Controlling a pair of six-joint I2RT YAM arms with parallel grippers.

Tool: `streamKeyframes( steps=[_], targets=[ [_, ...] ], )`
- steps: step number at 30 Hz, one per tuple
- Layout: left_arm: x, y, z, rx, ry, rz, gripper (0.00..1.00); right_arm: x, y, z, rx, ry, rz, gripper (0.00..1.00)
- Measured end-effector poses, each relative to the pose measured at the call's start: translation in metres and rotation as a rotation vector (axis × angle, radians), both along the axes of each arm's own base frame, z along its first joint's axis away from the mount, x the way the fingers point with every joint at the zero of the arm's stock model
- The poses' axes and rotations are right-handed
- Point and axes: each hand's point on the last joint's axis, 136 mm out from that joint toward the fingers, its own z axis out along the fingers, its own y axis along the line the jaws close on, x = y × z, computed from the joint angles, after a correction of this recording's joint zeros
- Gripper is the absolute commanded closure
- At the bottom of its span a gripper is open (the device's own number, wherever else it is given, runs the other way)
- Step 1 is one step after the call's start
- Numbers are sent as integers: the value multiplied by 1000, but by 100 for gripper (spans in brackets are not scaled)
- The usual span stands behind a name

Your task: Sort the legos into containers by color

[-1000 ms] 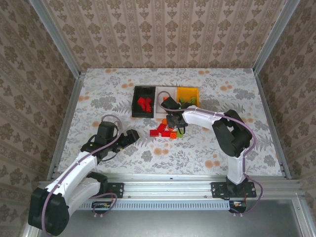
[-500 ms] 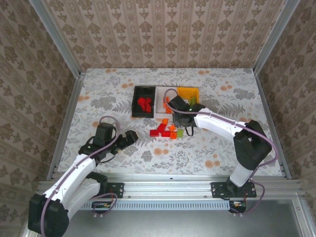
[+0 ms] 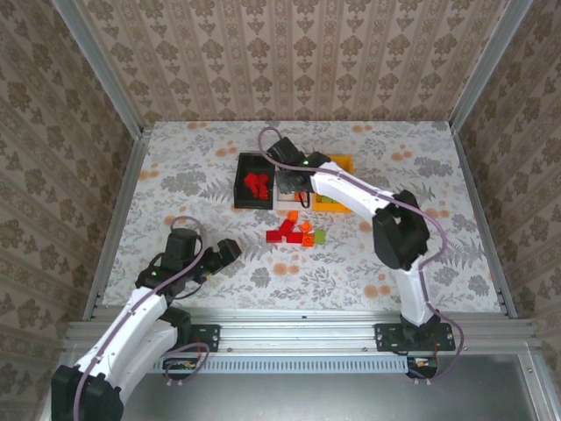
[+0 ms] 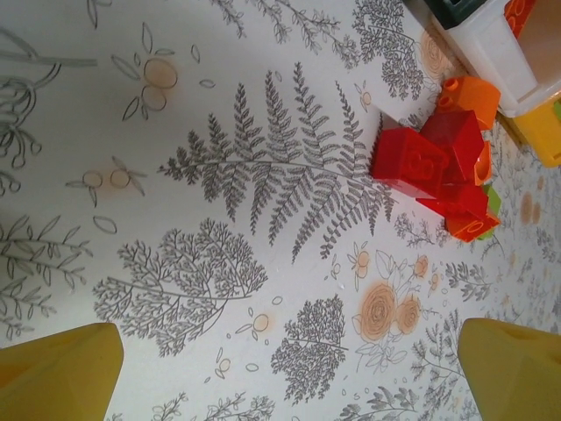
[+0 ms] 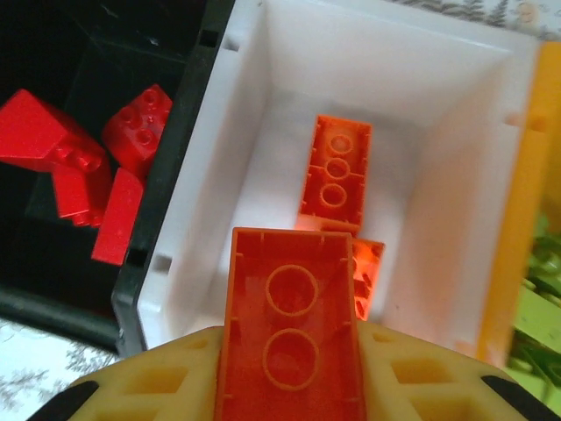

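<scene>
Right gripper (image 5: 294, 386) is out over the far row of bins, its moulded yellow fingers (image 5: 175, 360) clamped on a glossy orange brick (image 5: 294, 307), hollow underside up so the two round tubes inside show. Directly below sits the white bin (image 5: 456, 123), smooth-walled and rectangular, with two more orange bricks (image 5: 336, 171) on its floor (one shows three round tubes in a row). To the left, touching it, the black bin (image 5: 180, 219) holds chunky red bricks (image 5: 79, 167), some of them sloped. To the right is the orange-yellow bin (image 5: 517, 228) with light green pieces (image 5: 543, 324) inside. Nearer, on the fern-and-flower printed table (image 3: 394, 254), a loose pile of red, orange and green bricks (image 4: 438, 167) lies well apart from the left gripper (image 4: 285, 377), whose matte yellow fingers stand wide apart, holding nothing, low over the print.
</scene>
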Motion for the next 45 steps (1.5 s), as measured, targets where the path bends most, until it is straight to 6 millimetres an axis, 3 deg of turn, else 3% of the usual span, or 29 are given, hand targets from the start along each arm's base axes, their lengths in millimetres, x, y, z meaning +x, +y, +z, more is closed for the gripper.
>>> streamKeyframes(
  steps=[5,8,13,16,20,22,24,28,31,39,42,45],
  targets=[
    [-4,2,1,-15,-9,12,0,13,0,-19,-36,33,0,59],
    [-4,2,0,-14,-6,13,0,18,-8,-19,-42,42,-9,45],
    [-5,2,-5,-6,19,11,0,16,-18,-18,-40,44,-16,40],
    [-2,1,-8,-3,28,11,1,-7,-26,-6,-21,44,-11,40],
    [5,-4,-14,4,52,2,3,-58,-40,22,26,7,1,44],
    [8,-10,-17,25,74,-24,4,-83,-49,23,47,5,-4,46],
    [11,-22,-15,55,85,-76,4,-109,-63,8,53,36,-25,48],
    [26,-48,1,90,32,-169,4,-151,-93,-46,14,163,-90,49],
    [38,-62,4,116,16,-205,7,-169,-105,-69,-5,224,-124,48],
    [54,-81,-19,198,70,-250,10,-151,-87,-74,35,203,-128,45],
    [55,-81,-17,201,63,-246,10,-144,-81,-84,24,219,-129,45],
    [56,-79,-10,198,39,-237,10,-134,-73,-80,47,194,-126,45]
  ],
)
